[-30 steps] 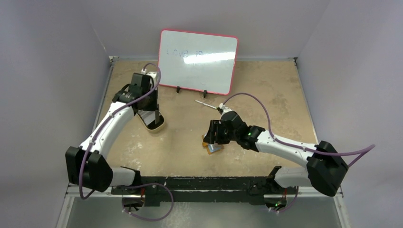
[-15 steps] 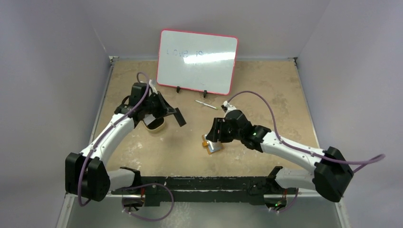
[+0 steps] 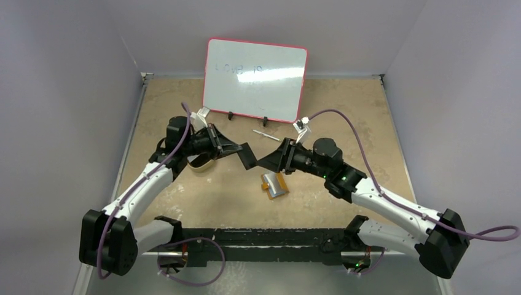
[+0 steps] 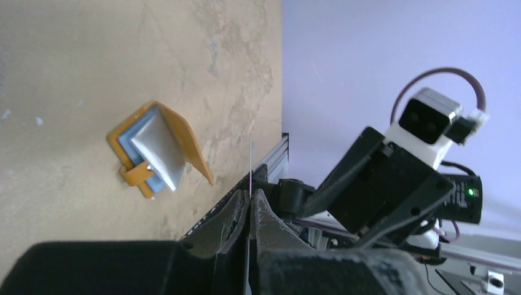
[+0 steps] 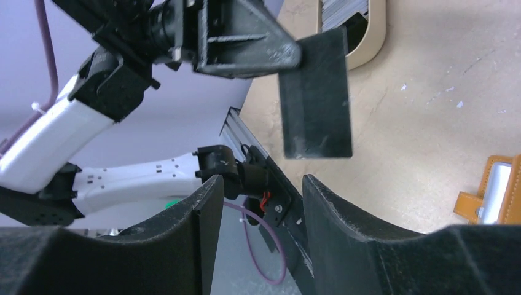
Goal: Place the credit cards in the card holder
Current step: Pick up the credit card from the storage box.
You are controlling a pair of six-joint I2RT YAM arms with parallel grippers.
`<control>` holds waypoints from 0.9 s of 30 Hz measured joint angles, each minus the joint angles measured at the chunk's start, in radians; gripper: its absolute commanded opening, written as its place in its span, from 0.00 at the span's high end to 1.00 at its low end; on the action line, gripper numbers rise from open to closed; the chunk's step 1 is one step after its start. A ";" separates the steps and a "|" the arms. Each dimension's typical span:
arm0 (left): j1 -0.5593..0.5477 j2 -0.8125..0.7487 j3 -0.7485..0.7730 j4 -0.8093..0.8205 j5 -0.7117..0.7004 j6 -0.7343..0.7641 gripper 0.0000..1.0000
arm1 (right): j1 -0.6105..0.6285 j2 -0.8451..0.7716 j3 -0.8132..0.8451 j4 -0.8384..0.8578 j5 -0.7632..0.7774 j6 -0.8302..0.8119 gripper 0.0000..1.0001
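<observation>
Top external, from the left: gripping a black credit card tight in the left fingers, aloft, right of the tan dish. Facing half-open right fingers just beside the card's free edge, nothing held there. Below those, to the card holder, spread open on the surface. Could drop or twist the card by releasing left before closing right; could clash arm on arm at such close quarters.

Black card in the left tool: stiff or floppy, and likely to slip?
Probably stiff: the black card juts out flat from the left tool, pinched at one edge only, with no droop. Likely light and thin: edge-on it is a hairline in the left wrist view. Its smooth face may pivot or slip in that small grip.
</observation>
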State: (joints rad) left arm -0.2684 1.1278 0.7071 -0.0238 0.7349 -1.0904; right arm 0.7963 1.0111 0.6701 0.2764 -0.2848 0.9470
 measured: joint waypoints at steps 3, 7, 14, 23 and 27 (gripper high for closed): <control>-0.016 -0.018 -0.006 0.005 0.036 0.009 1.00 | -0.018 0.002 0.001 -0.008 -0.002 0.033 0.47; -0.050 -0.042 -0.006 0.005 0.077 0.044 1.00 | -0.041 0.019 0.020 -0.027 -0.014 0.040 0.44; -0.129 -0.042 -0.006 -0.005 0.101 0.089 1.00 | -0.072 0.111 0.038 -0.020 -0.125 0.025 0.54; -0.138 -0.042 -0.006 0.040 0.108 0.079 0.88 | -0.081 0.115 -0.001 0.058 -0.188 0.032 1.00; -0.139 -0.042 -0.006 0.032 0.077 0.088 0.71 | -0.081 0.113 -0.043 0.108 -0.219 0.060 1.00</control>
State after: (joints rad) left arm -0.4072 1.0863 0.7013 0.0082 0.8124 -1.0023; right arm 0.7151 1.1244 0.6270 0.3843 -0.5034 1.0073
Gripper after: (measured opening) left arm 0.193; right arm 0.009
